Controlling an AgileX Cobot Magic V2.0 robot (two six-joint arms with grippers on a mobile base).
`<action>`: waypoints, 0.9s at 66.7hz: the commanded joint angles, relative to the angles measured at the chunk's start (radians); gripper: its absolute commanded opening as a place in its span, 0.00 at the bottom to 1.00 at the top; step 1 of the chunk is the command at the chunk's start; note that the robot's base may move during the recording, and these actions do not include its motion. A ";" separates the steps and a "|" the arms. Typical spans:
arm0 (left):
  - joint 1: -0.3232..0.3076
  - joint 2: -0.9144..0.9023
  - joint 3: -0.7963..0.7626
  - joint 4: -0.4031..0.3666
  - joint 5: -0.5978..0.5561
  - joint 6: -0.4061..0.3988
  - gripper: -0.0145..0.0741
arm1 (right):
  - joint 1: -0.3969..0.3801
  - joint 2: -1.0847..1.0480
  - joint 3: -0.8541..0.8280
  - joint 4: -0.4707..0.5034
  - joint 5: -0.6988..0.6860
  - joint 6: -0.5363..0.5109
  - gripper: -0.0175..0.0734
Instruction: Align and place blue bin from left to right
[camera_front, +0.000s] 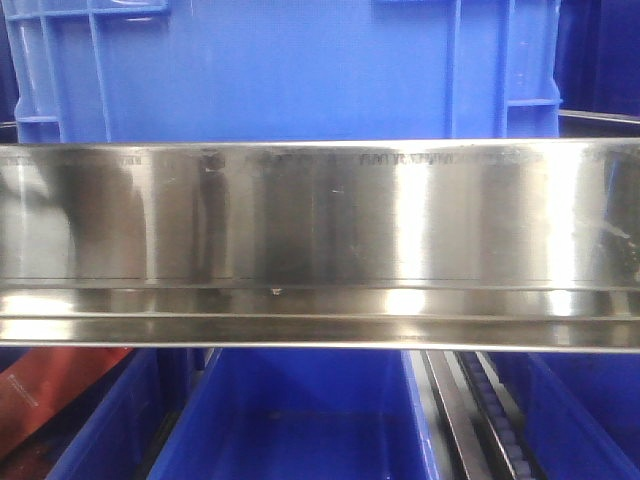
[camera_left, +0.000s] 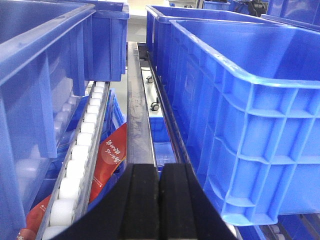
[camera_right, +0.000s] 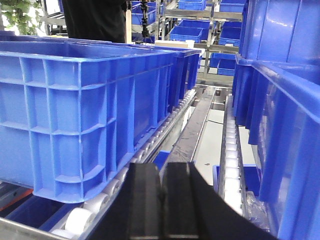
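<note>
The blue bin (camera_front: 290, 70) fills the top of the front view, standing behind a steel rail. In the left wrist view the blue bin (camera_left: 260, 115) stands close on the right, its ribbed corner near my left gripper (camera_left: 159, 167). That gripper is shut with nothing between its black pads and sits over a metal beam beside the bin. From the right wrist, the blue bin (camera_right: 85, 115) rests on white rollers to the left. My right gripper (camera_right: 161, 167) is shut and empty, just right of the bin's near corner.
A shiny steel rail (camera_front: 320, 230) crosses the front view. Roller tracks (camera_left: 82, 150) (camera_right: 231, 150) run away from me. Other blue bins (camera_left: 45, 75) (camera_right: 290, 125) flank both grippers. A red package (camera_left: 111, 152) lies below the left track. A person in black (camera_right: 92, 20) stands behind.
</note>
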 joint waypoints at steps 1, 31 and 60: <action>0.001 -0.007 0.002 0.001 -0.024 -0.005 0.04 | -0.006 -0.004 0.002 -0.006 -0.031 -0.005 0.12; 0.112 -0.238 0.251 -0.117 -0.231 0.163 0.04 | -0.006 -0.004 0.002 -0.006 -0.031 -0.005 0.12; 0.177 -0.453 0.587 -0.135 -0.386 0.163 0.04 | -0.006 -0.004 0.002 -0.006 -0.033 -0.005 0.12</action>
